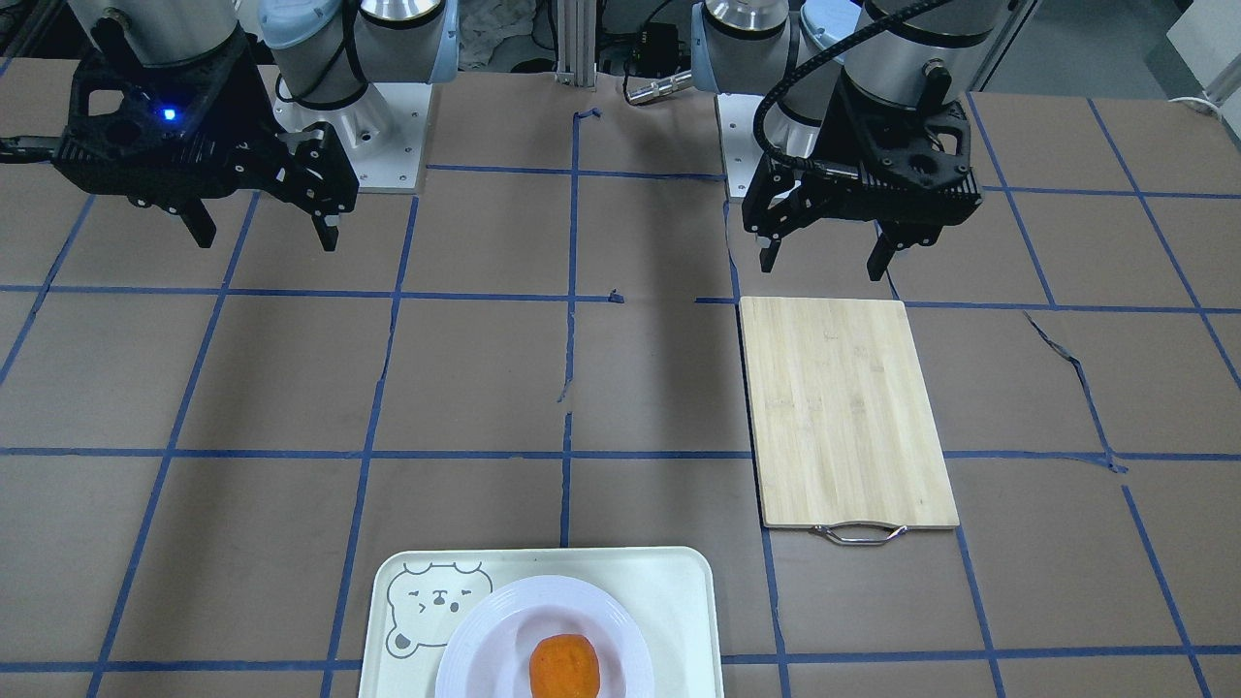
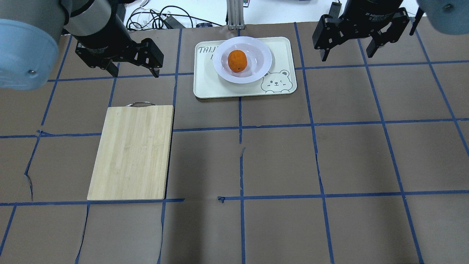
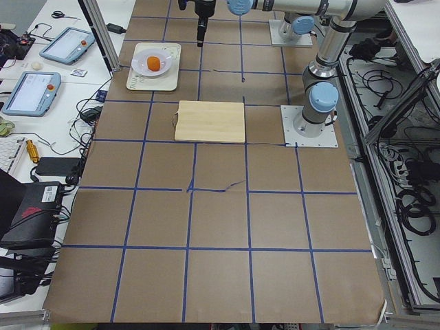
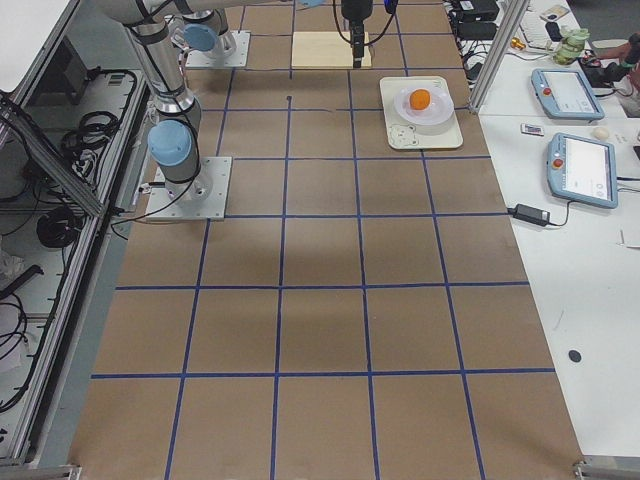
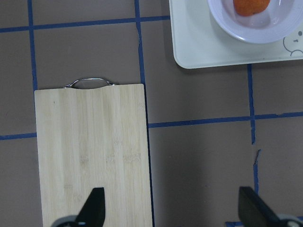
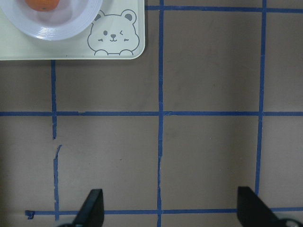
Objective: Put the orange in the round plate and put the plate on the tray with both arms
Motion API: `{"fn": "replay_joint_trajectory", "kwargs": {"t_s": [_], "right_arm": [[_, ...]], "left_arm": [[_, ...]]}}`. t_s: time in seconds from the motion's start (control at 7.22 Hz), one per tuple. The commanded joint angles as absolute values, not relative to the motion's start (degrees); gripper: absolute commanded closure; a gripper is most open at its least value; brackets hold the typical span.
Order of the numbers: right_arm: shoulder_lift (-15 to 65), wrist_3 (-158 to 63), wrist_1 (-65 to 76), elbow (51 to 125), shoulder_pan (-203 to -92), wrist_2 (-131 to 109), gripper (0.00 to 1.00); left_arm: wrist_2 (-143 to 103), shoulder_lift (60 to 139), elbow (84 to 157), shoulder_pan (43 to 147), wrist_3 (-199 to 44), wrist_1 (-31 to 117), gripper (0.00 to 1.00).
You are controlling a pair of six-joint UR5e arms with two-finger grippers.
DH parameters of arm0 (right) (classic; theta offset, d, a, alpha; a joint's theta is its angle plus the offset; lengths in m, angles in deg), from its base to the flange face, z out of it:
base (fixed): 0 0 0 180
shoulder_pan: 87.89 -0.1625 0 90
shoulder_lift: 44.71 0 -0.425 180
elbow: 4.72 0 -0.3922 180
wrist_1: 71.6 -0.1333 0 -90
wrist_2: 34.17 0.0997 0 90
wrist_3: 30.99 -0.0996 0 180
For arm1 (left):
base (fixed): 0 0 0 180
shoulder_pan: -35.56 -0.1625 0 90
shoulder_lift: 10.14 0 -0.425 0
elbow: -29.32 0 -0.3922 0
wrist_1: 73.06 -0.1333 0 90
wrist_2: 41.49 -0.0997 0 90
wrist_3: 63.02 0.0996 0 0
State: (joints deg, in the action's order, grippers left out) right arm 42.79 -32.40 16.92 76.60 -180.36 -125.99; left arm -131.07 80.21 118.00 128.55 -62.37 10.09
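Note:
The orange (image 2: 237,61) lies in the sunken centre of the white round plate (image 2: 256,71). The plate rests on the cream tray (image 2: 209,88) with the bear face, at the table's far middle. My left gripper (image 2: 135,71) hovers open to the left of the tray, above the far end of the bamboo board, with nothing between its fingers. To the tray's right my right gripper (image 2: 347,55) also hangs open and empty. Both wrist views show the fingers (image 5: 92,210) (image 6: 251,210) spread wide, and the tray (image 5: 203,47) (image 6: 71,52) at the top edge.
A bamboo cutting board (image 2: 132,152) with a metal handle (image 2: 141,104) lies on the robot's left half. The table is brown with blue tape lines. Cables and a metal post (image 2: 234,14) sit beyond the far edge.

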Motion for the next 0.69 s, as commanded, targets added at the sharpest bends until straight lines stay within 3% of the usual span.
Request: {"fn": "replay_joint_trajectory", "kwargs": {"t_s": [0.0,0.55], "right_arm": [[42.7,-31.3,17.3,76.7,-179.8,-125.8,0.0],[42.7,-29.9,18.9,76.8,-179.9,-126.1,0.0]], "left_arm": [[-131.0,80.2,118.1,128.5,-62.4,10.1,0.0],[-131.1,80.2,118.1,128.5,-62.3,10.1,0.0]]}}
